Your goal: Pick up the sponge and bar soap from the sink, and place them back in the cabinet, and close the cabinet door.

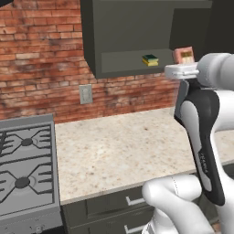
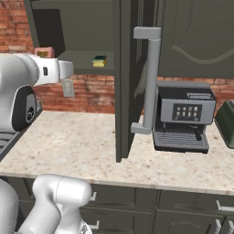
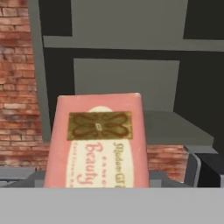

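The bar soap (image 3: 97, 142), a pink bar with a gold emblem and the word "Beauty" on its face, is held up at the gripper (image 1: 184, 59) in front of the open cabinet (image 1: 132, 36). The fingertips are hidden behind the bar, but it rides on the hand with nothing under it, so I judge the gripper clenched on it. The sponge (image 1: 150, 60) already lies on the cabinet's lower shelf, to the left of the soap in the left base view. The cabinet door (image 2: 122, 82) stands swung out over the worktop (image 2: 91, 141), its bar handle (image 2: 150, 77) facing the coffee machine (image 2: 183, 119). The step in hand looks like carrying the soap to the shelf. The next move calls for pushing it in past the shelf edge beside the sponge, releasing, then closing the door.
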